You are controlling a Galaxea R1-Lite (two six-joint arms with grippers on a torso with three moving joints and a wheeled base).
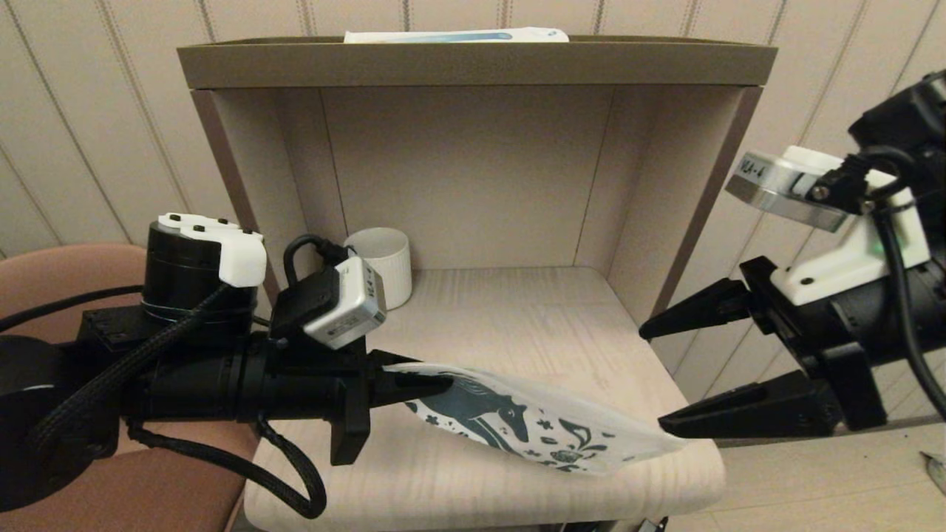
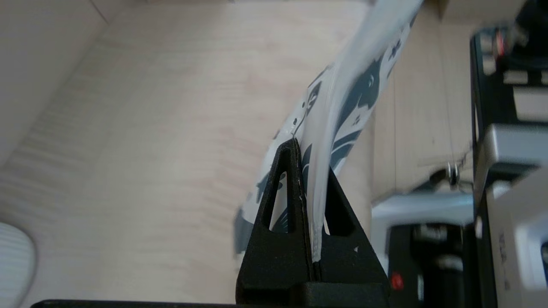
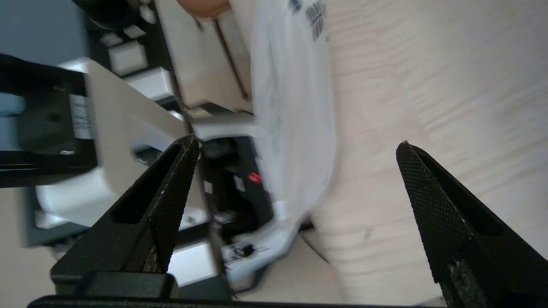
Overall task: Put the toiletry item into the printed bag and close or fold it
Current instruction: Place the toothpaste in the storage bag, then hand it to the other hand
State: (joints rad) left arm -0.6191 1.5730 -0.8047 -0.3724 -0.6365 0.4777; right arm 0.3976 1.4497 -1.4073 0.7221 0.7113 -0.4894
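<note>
As seen from the head: over the pale shelf [image 1: 517, 325].
Left gripper [image 1: 432, 384]: clamped on the printed bag [image 1: 547, 432], lifted at that end.
Right gripper [image 1: 654, 377]: spread wide, empty, at the bag's far end.

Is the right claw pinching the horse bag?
No, the right claw gapes open beside the white horse-printed pouch; the left claw pinches it.

Likely home, panelled wall [image 1: 89, 111], shelf cubby [image 1: 473, 66]
</note>
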